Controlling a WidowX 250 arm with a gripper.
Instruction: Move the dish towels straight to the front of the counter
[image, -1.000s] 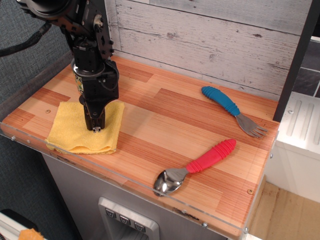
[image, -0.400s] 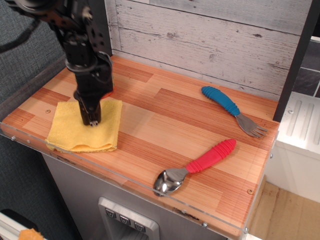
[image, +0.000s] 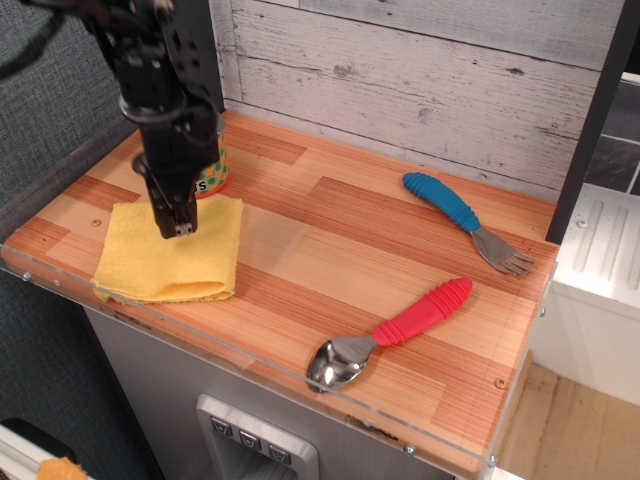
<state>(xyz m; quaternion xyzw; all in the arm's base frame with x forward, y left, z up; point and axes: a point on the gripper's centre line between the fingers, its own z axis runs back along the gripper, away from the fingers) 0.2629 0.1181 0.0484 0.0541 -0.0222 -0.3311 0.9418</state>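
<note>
The dish towels (image: 185, 265) are one folded yellow cloth lying flat at the front left corner of the wood-plank counter (image: 330, 225), close to the clear acrylic rim (image: 230, 352). My gripper (image: 181, 229) points down over the cloth's back half, its narrow black fingers together and holding nothing; whether the tips touch the cloth I cannot tell. The arm hides part of the cloth's back edge.
A can (image: 211, 176) with an orange and green label stands just behind the cloth, mostly hidden by the arm. A blue-handled fork (image: 452, 207) lies at the back right. A red-handled spoon (image: 400, 325) lies at the front right. A whitewashed plank wall (image: 420, 80) closes the back.
My gripper has risen slightly over the cloth. The can behind it has come into view. The cloth has stayed in place.
</note>
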